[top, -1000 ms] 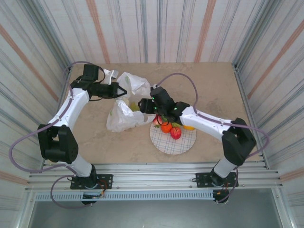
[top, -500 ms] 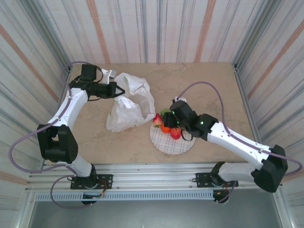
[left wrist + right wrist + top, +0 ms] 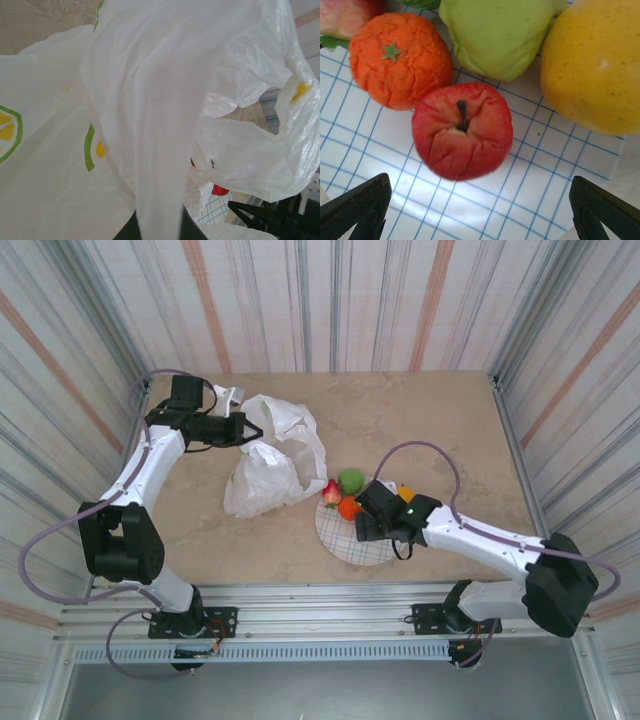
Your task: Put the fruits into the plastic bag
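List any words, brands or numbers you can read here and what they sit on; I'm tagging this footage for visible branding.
None can be read.
The plastic bag carries green citrus-slice prints but no lettering.
The plate has a plain blue grid, no marks.
The red apple and orange bear no stickers.

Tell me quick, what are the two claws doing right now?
Left claw: closed, pinching the thin white plastic bag with green citrus slices.
Right claw: open, empty, over the wrinkled red apple.

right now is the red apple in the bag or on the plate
On the plate: the red apple sits stem-up on its blue grid, below the open right gripper.
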You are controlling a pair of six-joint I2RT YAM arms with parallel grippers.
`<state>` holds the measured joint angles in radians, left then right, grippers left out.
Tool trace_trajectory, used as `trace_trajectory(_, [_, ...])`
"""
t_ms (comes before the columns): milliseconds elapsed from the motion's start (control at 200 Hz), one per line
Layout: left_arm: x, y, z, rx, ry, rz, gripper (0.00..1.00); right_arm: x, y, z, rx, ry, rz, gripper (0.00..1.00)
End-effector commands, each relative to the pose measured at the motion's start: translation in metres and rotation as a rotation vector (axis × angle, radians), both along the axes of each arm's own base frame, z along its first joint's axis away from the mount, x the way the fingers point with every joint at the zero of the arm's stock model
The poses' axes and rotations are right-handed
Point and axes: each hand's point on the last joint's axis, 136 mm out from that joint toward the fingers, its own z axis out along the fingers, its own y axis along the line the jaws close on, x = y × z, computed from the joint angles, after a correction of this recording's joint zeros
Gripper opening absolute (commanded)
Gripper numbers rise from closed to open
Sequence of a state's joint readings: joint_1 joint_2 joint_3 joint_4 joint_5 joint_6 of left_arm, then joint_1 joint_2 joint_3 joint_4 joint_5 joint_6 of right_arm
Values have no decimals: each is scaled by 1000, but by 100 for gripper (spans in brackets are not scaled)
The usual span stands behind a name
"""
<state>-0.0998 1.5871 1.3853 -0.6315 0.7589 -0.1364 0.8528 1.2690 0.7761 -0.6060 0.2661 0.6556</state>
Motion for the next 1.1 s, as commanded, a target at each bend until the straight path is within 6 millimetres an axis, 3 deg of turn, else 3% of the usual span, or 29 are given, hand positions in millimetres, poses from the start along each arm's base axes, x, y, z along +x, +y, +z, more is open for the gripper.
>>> trace_trajectory(0, [-2,2,10,-10,-13,7,0,8,8,-11,15,15,36,93])
trace_trajectory(250, [-3,2,12,-13,-16,5,0,22,9,-29,-7,42,57,82])
trace_trajectory(466, [-3,2,11,-13,-14,5,0,22,11,-43,-18,74,70,72])
trace_trajectory(706, [-3,1,11,-15,-12,4,0,17,6,-42,-29,85,65,59])
trace_trajectory(912, [-3,2,11,-16,-12,4,0,-1,-7,-18,-46,70,60,53])
trace_trajectory(1012, [-2,1,10,-20,-7,4,0,-2,-10,10,-13,12,61,52])
trace_trajectory(1092, [-2,0,12,-26,-10,2,0,6,0,41,71,-70,77,51])
